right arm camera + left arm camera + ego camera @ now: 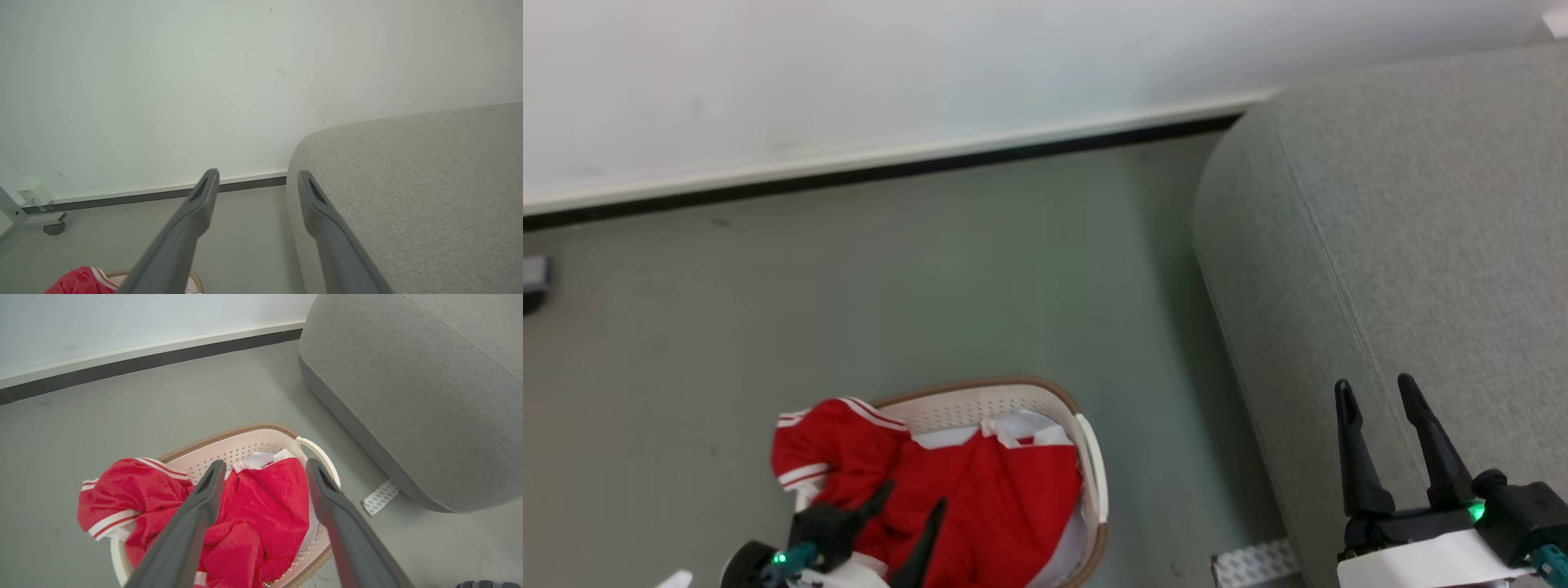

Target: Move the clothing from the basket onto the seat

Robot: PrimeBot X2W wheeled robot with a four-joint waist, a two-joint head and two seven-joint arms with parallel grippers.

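The clothing [988, 490], a bright red soft fabric garment with thin white stripes at the cuffs, lies heaped in the oval white plastic laundry basket with small holes and a brown rim band [1013, 382]. One striped sleeve [800, 457] spills over the basket's left rim. The garment looks light, limp and easy to bunch. It should sag and trail when lifted, and a hanging sleeve could catch on the basket's rim. The best hold is probably the thick rumpled fold at the basket's middle, not the loose sleeve. A pale white fabric [1021, 425] shows under it at the basket's far side and is best left alone.

The left gripper [913, 498] hangs above the basket's near half. Its two long dark fingers are spread wide over the red heap and grip nothing. Whether the tips touch the cloth cannot be told.

The right gripper [1374, 388] is well to the right of the basket. Its fingers are parted and empty, and it sits over the edge of the seat [1421, 204], a large light grey woven-fabric sofa with rounded corners.

Beyond the basket a grey-green floor [931, 269] runs to a white wall [849, 65].
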